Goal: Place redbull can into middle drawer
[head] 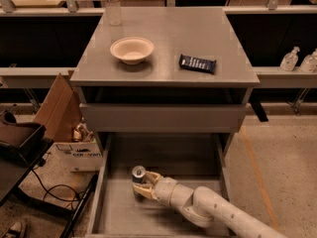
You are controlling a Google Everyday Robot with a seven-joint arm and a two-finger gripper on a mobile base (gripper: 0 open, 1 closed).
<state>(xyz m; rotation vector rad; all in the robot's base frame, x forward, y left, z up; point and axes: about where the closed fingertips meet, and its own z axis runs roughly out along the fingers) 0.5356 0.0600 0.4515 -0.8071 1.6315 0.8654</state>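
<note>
The redbull can stands upright on the floor of the open middle drawer, left of its centre; its silver top shows. My gripper reaches in from the lower right on a white arm, and its tan fingers sit around the lower body of the can. The drawer is pulled far out below the cabinet, with low grey side walls.
The grey cabinet top holds a tan bowl, a dark snack bar and a clear plastic bottle. A shut drawer front is above the open one. A cardboard box and a dark cart stand at left.
</note>
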